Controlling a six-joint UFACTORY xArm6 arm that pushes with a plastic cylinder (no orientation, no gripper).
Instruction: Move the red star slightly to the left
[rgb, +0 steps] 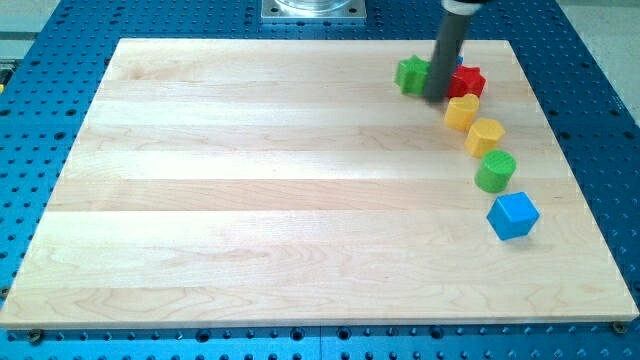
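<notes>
The red star (467, 81) lies near the view's top right of the wooden board (250, 200). My tip (436, 98) is at the lower end of the dark rod, touching or almost touching the red star's left side. It stands between the red star and a green block (410, 74), which sits just to its left. The rod hides part of both blocks.
Below the red star, a yellow block (460, 112), a second yellow block (485, 136), a green cylinder (495, 171) and a blue cube (513, 215) run in a line toward the view's bottom right. A blue perforated table (600, 150) surrounds the board.
</notes>
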